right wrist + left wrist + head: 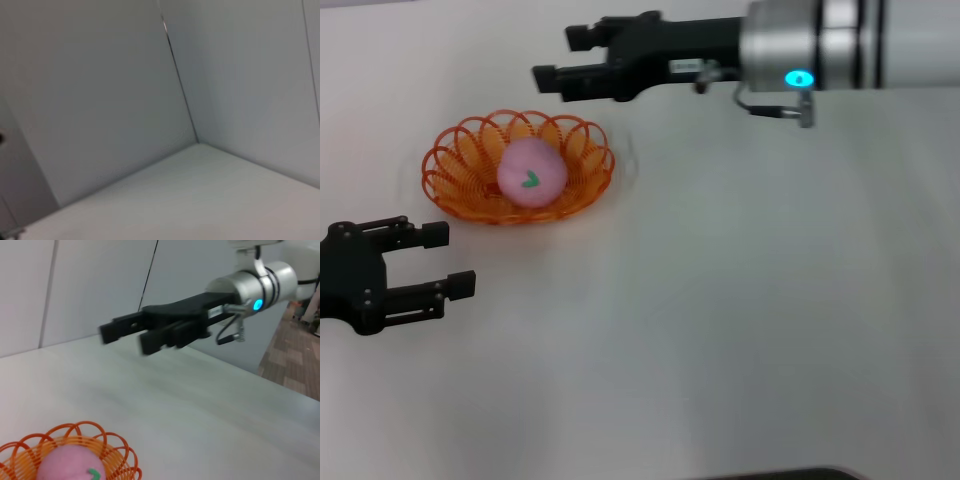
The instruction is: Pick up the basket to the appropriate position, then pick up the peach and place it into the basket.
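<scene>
On the white table [740, 330] I am seeing the orange wire basket [455, 178] sitting toward my robot's left side, with the pink peach [531, 172] resting inside it, green leaf mark facing up. My left end effector [440, 260] is hovering just in front of the basket, fingers spread apart and holding nothing. My right end effector [552, 60] is reaching in above the table behind the basket, clear of it, fingers parted and empty too.
</scene>
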